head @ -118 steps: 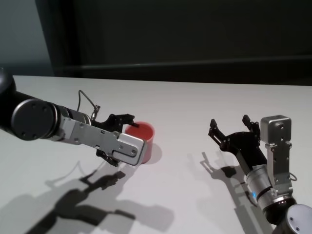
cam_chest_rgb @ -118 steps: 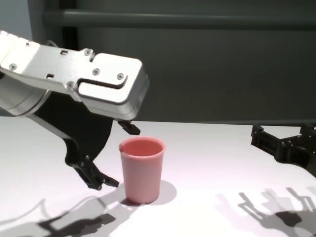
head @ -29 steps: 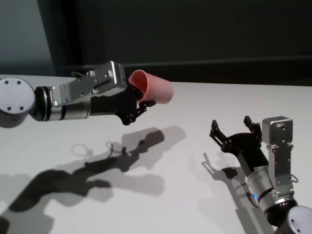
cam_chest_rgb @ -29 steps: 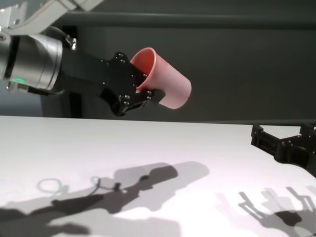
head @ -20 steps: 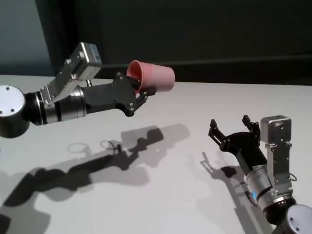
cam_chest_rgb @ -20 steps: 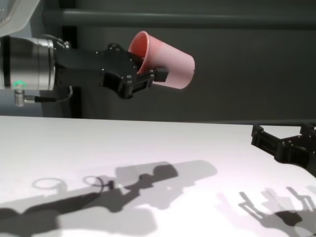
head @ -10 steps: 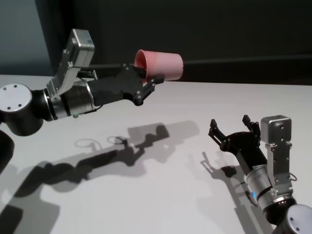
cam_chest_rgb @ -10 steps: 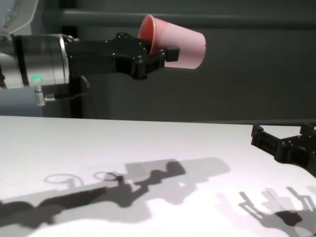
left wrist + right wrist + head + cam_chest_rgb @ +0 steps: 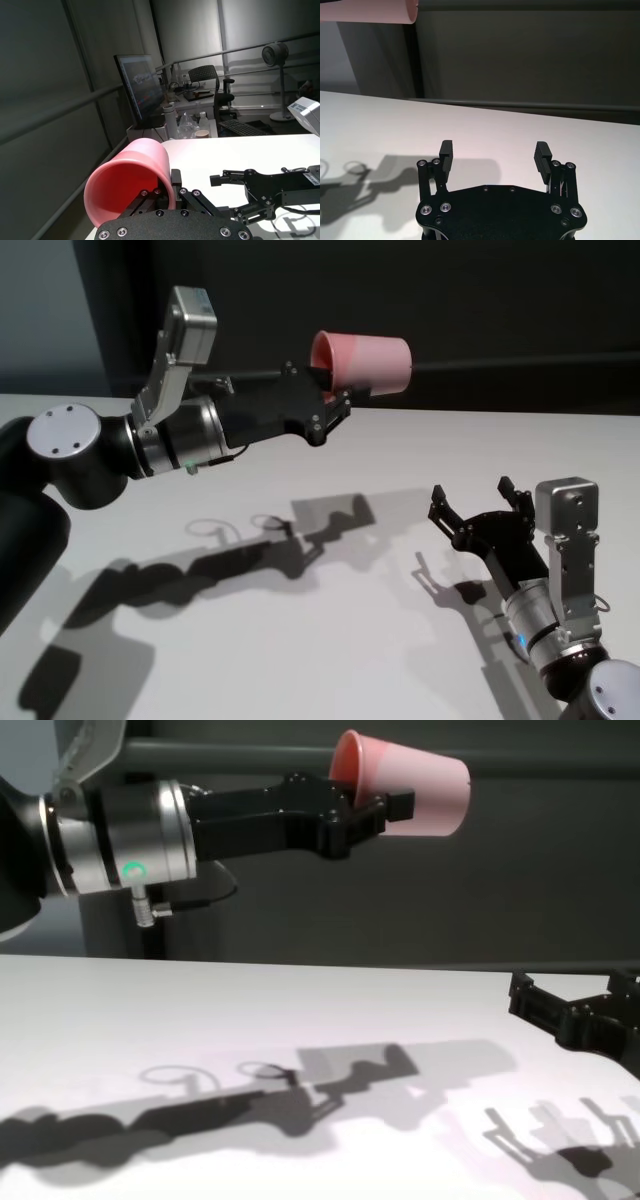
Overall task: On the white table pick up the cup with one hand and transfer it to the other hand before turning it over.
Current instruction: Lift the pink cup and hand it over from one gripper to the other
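Observation:
The pink cup (image 9: 365, 362) is held on its side high above the white table (image 9: 340, 640), with its base pointing toward the right arm's side. My left gripper (image 9: 338, 392) is shut on the cup's rim, one finger inside and one outside. This also shows in the chest view, with the cup (image 9: 412, 796) and the left gripper (image 9: 378, 808), and in the left wrist view (image 9: 127, 185). My right gripper (image 9: 472, 496) is open and empty, low over the table at the right, fingers level. In its wrist view (image 9: 495, 152) the cup (image 9: 370, 11) is above it and off to one side.
A dark wall with a horizontal rail (image 9: 250, 755) stands behind the table. The arms' shadows (image 9: 250, 550) fall on the tabletop. The left wrist view shows a monitor (image 9: 140, 90) and office furniture beyond the table's far side.
My left arm has lifted the cup from the table and carried it higher and to the right, tipping it to lie level. The right arm has not moved.

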Robot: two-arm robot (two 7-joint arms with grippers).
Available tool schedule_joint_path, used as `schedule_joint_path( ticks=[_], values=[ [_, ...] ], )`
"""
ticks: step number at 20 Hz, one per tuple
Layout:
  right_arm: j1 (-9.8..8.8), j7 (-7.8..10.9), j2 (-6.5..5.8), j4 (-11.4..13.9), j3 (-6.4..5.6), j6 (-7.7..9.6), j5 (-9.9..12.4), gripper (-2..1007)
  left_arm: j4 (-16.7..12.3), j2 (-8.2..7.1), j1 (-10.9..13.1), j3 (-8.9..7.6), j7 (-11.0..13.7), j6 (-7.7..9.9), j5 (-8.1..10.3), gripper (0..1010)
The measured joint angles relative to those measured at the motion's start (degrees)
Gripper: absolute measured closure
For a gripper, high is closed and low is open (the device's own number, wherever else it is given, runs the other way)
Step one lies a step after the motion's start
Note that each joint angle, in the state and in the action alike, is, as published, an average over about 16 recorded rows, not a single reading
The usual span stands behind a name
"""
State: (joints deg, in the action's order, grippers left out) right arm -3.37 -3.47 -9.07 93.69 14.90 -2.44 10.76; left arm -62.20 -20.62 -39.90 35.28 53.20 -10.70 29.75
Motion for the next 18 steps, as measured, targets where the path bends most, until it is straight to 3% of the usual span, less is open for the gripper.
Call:
schedule_joint_path(
  ticks=[18],
  values=[
    [0.00, 0.00, 0.00, 0.00, 0.00, 0.00, 0.00, 3, 5.58, 5.03, -2.24, 0.22, 2.98, -0.60, 5.66, 963]
  ],
)
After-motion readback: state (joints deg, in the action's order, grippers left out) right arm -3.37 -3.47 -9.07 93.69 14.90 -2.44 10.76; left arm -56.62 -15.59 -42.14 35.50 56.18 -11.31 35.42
